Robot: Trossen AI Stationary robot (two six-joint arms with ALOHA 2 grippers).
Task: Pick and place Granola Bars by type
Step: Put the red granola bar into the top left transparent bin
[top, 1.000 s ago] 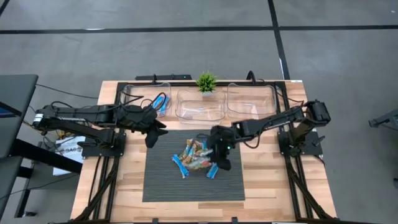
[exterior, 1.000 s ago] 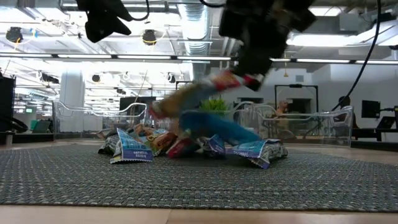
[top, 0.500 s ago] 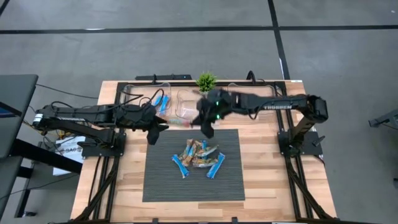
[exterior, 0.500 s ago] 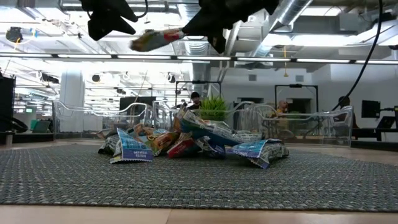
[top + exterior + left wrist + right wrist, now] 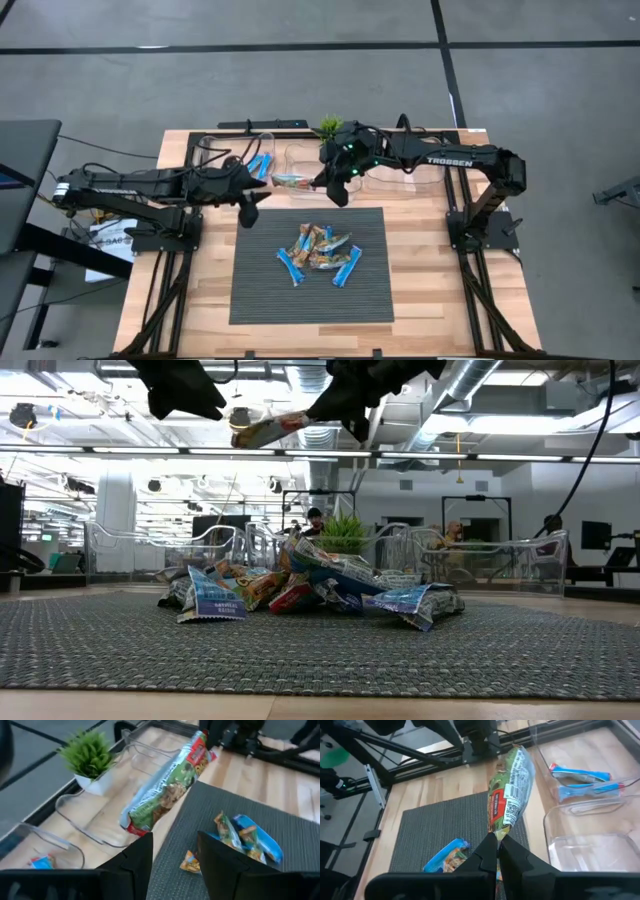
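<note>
Several granola bars, blue and tan/red ones, lie heaped in a pile [image 5: 320, 254] [image 5: 300, 588] on the grey mat. Two blue bars [image 5: 260, 165] [image 5: 584, 784] rest in the left clear bin. My right gripper [image 5: 331, 186] [image 5: 497, 845] is up over the middle bin [image 5: 322, 176], shut on a green-and-red bar [image 5: 290, 181] [image 5: 266, 428] [image 5: 165, 790]. My left gripper [image 5: 250, 203] [image 5: 175, 862] hovers open, touching nothing, in front of the left bin at the mat's far left corner. My right gripper pinches the green-and-red bar by its crimped end [image 5: 496, 834] between its two fingertips. The bar sticks out from the fingertips toward the table's left, close to level [image 5: 266, 428]. It is lifted clear, above the middle bin's left part.
Three clear bins stand in a row along the far edge; the right bin [image 5: 405, 162] shows nothing inside. A small green potted plant [image 5: 330, 129] [image 5: 90, 757] stands behind the middle bin. Bare wood lies on both sides of the mat [image 5: 250, 300].
My right gripper, shut on the green-and-red bar, has risen from the pile and swung toward the far edge, ending over the middle bin. The bar has been lifted clear of the pile, which has settled slightly. My left gripper has hardly moved.
</note>
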